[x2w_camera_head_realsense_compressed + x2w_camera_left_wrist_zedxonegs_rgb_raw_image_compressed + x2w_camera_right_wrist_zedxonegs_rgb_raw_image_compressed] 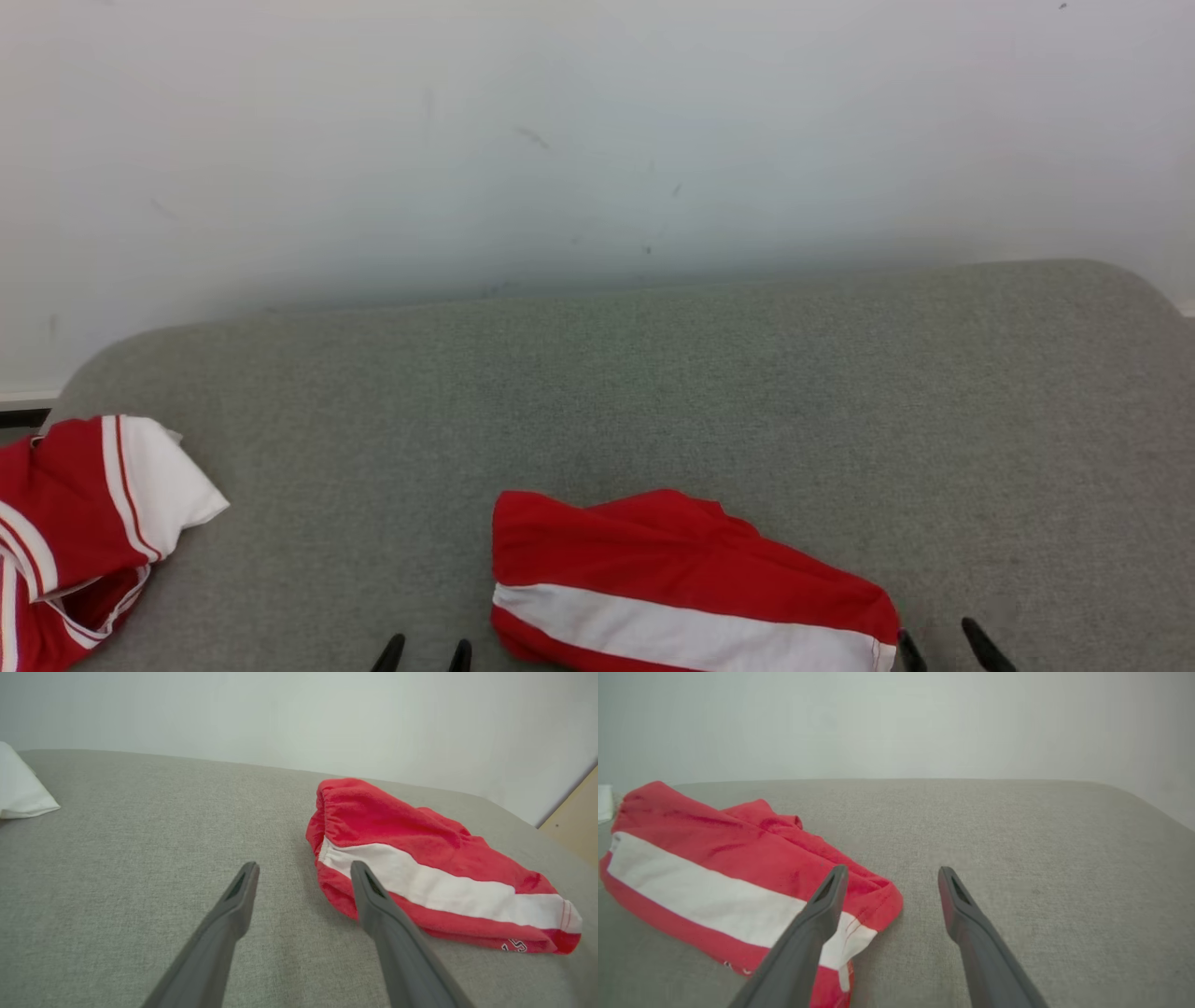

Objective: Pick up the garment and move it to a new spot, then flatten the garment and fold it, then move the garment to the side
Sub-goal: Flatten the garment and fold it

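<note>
Grey padded surface carries the folded red garment between the left gripper and right gripper; both claws spread, empty; its long axis runs side to side, gathered end toward the left gripper.

Soft red cloth garment lies on a matt, coarse-woven grey surface.

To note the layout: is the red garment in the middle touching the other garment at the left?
Apart. In the head view, a wide strip of bare grey surface lies between the middle garment and the left garment.
</note>
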You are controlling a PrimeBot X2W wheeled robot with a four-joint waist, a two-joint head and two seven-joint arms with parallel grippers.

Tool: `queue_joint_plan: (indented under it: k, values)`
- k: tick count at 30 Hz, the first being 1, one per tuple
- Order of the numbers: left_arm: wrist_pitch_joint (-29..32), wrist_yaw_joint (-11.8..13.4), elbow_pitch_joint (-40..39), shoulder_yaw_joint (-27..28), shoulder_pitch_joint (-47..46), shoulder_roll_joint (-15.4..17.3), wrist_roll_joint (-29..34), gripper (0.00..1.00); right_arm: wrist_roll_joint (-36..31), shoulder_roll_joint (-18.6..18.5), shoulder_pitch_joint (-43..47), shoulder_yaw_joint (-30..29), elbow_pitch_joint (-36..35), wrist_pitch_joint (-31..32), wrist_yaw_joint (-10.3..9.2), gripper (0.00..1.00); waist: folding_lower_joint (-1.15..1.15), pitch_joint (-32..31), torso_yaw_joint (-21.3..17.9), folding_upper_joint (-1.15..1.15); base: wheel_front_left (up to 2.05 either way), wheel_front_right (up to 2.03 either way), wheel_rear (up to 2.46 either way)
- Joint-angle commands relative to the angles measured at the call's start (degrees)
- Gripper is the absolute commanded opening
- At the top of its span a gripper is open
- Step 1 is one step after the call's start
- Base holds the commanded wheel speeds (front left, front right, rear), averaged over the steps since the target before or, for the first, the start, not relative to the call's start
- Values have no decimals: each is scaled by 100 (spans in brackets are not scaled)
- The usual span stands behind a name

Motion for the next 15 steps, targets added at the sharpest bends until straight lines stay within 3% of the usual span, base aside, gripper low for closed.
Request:
queue_joint_plan:
  k: [1, 8, 15]
  values:
    - [-2, -22, 130, -115, -160, 154, -83, 100, 74, -139, 48, 191, 108, 169, -18, 100, 0, 48, -40, 0, 0, 0, 0]
    - [46, -22, 573, -939, -793, 787, -630, 100, 472, -308, -107, 746, 302, 690, -18, 100, 0, 284, -128, 0, 0, 0, 0]
    - [181, -24, 683, -1484, -1346, 1261, -1184, 100, 643, -240, -454, 1095, 480, 700, -18, 100, 0, 628, -126, 0, 0, 0, 0]
